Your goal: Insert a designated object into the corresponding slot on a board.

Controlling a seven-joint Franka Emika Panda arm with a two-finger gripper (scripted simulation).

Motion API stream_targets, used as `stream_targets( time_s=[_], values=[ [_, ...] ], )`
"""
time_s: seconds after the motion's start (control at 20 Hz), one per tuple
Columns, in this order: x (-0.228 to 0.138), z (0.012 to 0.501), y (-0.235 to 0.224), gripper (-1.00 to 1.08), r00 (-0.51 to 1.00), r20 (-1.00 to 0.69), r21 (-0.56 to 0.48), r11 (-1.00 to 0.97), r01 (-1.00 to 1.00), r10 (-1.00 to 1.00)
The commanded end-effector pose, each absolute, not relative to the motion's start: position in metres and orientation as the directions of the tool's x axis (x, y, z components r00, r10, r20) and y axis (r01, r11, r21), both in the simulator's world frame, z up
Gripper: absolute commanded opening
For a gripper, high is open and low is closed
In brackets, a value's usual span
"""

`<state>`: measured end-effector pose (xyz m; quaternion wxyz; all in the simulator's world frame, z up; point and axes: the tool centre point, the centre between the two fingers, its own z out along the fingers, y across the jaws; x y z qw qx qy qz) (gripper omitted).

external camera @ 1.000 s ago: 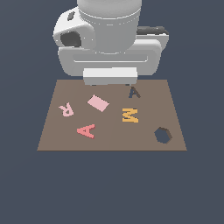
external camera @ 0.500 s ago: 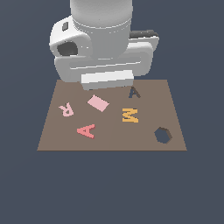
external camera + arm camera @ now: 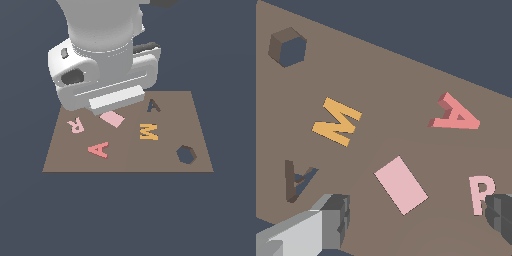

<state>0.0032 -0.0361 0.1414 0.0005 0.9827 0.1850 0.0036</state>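
Note:
The salmon-red letter "A" block [image 3: 99,149] lies flat near the front of the brown board [image 3: 130,157], towards the exterior view's left. It also shows in the wrist view [image 3: 455,115]. The dark A-shaped slot [image 3: 153,105] is at the board's back; in the wrist view it is next to one finger [image 3: 297,177]. My gripper [image 3: 416,222] is open and empty and hovers over the back of the board above the pink rectangle [image 3: 401,184]. The arm's hand [image 3: 107,82] hides the fingers in the exterior view.
A pale pink "R" [image 3: 76,125] lies at the exterior view's left, an orange "M" [image 3: 148,131] in the middle, and a dark hexagonal hole [image 3: 186,154] at the front right. The pink rectangle [image 3: 113,118] sits just below the hand.
The arm's hand has shifted towards the exterior view's left and a little lower, turning slightly. The pieces on the board have not moved.

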Motion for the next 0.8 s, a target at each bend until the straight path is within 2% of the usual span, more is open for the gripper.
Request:
stream_targets(
  time_s=[0.0, 0.35, 0.75],
  values=[
    [0.006, 0.135, -0.043, 1.0, 0.899, 0.007, 0.002, -0.899, 0.438, 0.438],
    [0.019, 0.116, -0.061, 1.0, 0.767, 0.006, 0.002, -0.767, 0.641, 0.641],
    [0.04, 0.093, -0.078, 1.0, 0.549, 0.004, 0.002, -0.549, 0.836, 0.836]
  ],
)
